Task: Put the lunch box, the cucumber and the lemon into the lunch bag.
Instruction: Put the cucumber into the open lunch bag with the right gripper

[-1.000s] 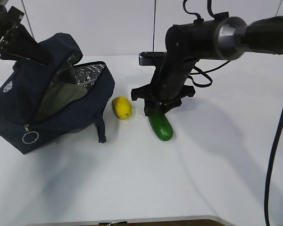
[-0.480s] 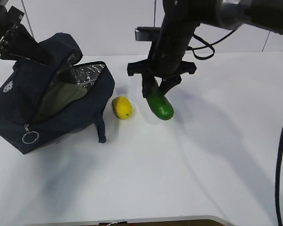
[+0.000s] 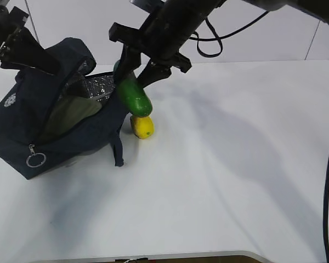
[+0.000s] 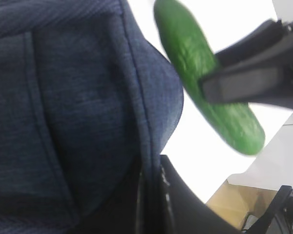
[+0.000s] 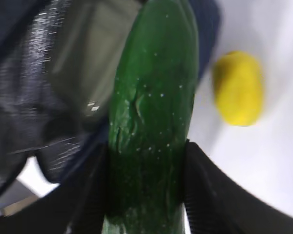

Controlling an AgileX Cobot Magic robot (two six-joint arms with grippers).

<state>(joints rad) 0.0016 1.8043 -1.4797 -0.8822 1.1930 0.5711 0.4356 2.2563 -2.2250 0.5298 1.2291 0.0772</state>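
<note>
Count: 1 cucumber [image 3: 134,94], 1 lemon [image 3: 142,126], 1 lunch bag [image 3: 55,118] w/ 1 ring pull [image 3: 35,160]. Inside bag, 1 pale green lid [image 3: 71,114], prob. the lunch box. 2 grippers: left gripper [image 3: 22,46], right gripper [image 3: 137,68].

No text can be read; the lunch bag [image 3: 22,131] bears only a small pale emblem, too blurred to make out.

The right claw [image 3: 136,68] now carries the cucumber [image 3: 133,94] up off the surface [image 3: 236,181], where it lay a second ago to the right of the lemon [image 3: 142,126]. Claw and cucumber have swung leftward, past the lemon, and the cucumber now hangs tilted in the air just above the lemon, at the open edge of the lunch bag [image 3: 55,129].
</note>
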